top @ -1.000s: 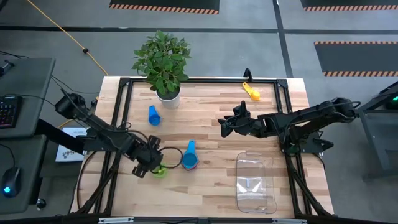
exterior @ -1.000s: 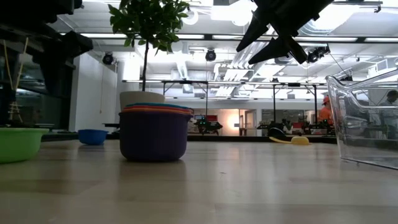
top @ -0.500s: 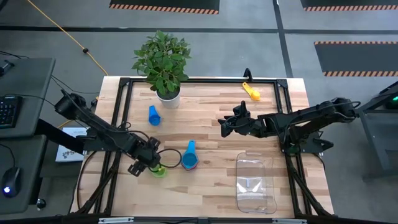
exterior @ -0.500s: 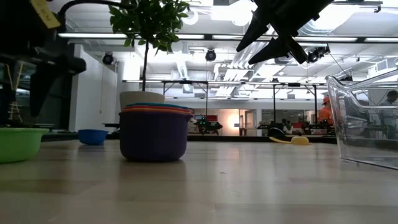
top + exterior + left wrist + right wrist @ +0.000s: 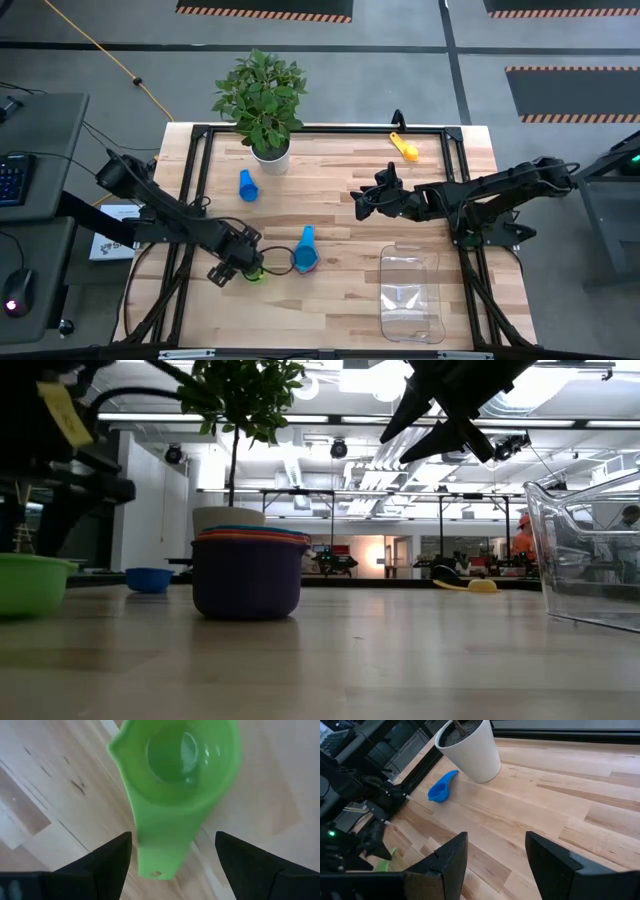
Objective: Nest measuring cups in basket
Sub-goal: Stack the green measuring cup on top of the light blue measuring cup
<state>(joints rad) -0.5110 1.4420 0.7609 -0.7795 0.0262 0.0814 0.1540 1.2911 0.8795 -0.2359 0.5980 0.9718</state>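
Measuring cups: at least six show on the wooden surface (image 5: 340,300), none of them in the basket.
Green cup (image 5: 172,785): lies upright near the left front of the surface, its flat handle pointing toward the left end effector; in the low view it sits at the far left edge of the picture (image 5: 25,582).
Left end effector (image 5: 172,857): low over the surface at the green cup's handle, fingers spread wide on either side of the handle, not touching it.
Stacked cups (image 5: 304,258): a nested pile just beside the green cup, light blue on top with its handle pointing away from the front edge; the low view shows a dark blue cup (image 5: 247,588) outermost with orange and light blue rims above it.
Loose blue cup (image 5: 247,186): near the white plant pot (image 5: 271,156), well apart from the stack.
Yellow cup (image 5: 406,149): at the far edge of the surface, right of centre.
Basket (image 5: 410,292): clear bin at the right front corner, nothing inside.
Right end effector (image 5: 362,201): hangs above the middle of the surface, fingers apart, holding nothing.
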